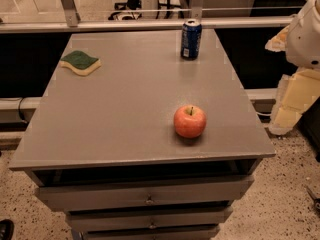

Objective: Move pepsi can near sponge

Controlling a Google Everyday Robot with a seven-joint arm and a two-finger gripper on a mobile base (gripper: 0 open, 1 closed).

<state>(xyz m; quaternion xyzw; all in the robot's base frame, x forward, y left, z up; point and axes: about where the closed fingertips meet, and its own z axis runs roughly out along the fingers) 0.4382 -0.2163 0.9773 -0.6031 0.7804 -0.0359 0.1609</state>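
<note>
The pepsi can (191,39), dark blue with a silver top, stands upright at the far edge of the grey cabinet top (130,94), right of centre. The sponge (80,62), dark green over pale yellow foam, lies flat near the far left corner, well apart from the can. A white part of my arm (305,34) shows at the right edge of the camera view, off the cabinet's right side. My gripper itself is in view and nothing is held in sight.
A red apple (190,121) sits on the cabinet top, front right. The cabinet has several drawers (145,196) below, the top one slightly open. The cream fingers of my gripper are right of the cabinet. A rail (150,25) runs behind it.
</note>
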